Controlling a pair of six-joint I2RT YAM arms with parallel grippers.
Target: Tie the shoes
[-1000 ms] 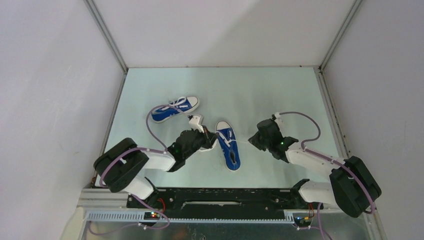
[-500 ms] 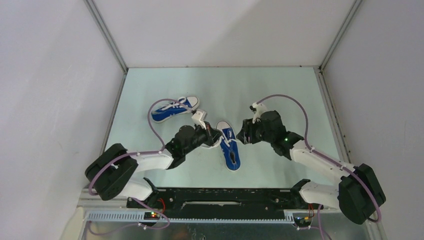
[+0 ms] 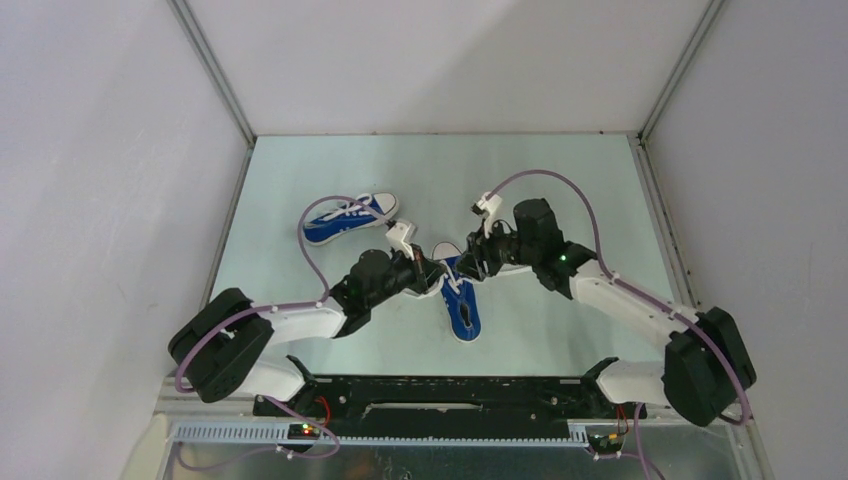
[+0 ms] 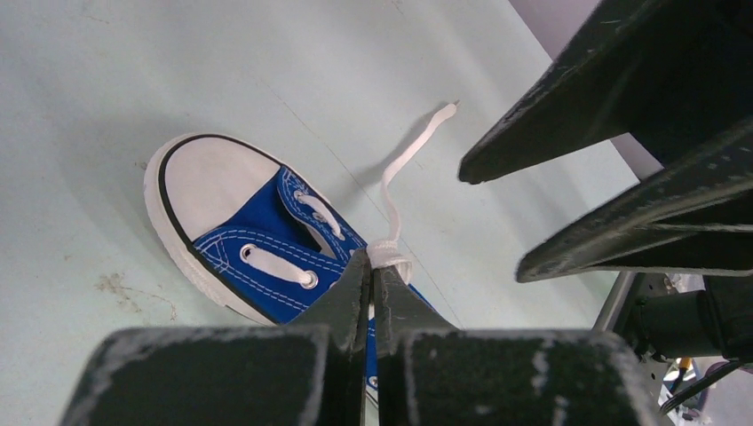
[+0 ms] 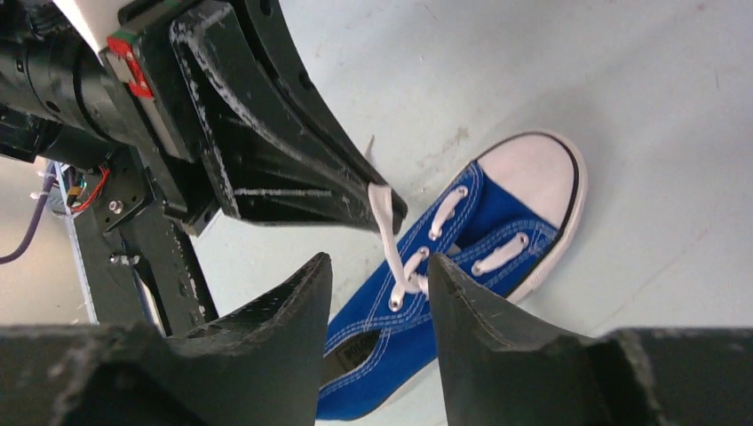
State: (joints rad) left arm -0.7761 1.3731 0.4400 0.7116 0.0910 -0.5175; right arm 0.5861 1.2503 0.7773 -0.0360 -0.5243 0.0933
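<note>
at the middle of the table (image 3: 560,190), between our two arms, lies the near shoe (image 3: 462,305), toe to the far side; the other shoe (image 3: 345,220) rests far left. our left gripper (image 4: 371,271) is clenched on a white lace (image 4: 416,146) close above the near shoe. our right gripper (image 5: 379,262) faces this lace with jaws apart, holding nothing. we judge the knot is only starting; next we must grasp the free end (image 4: 444,114) and cross it.
</note>
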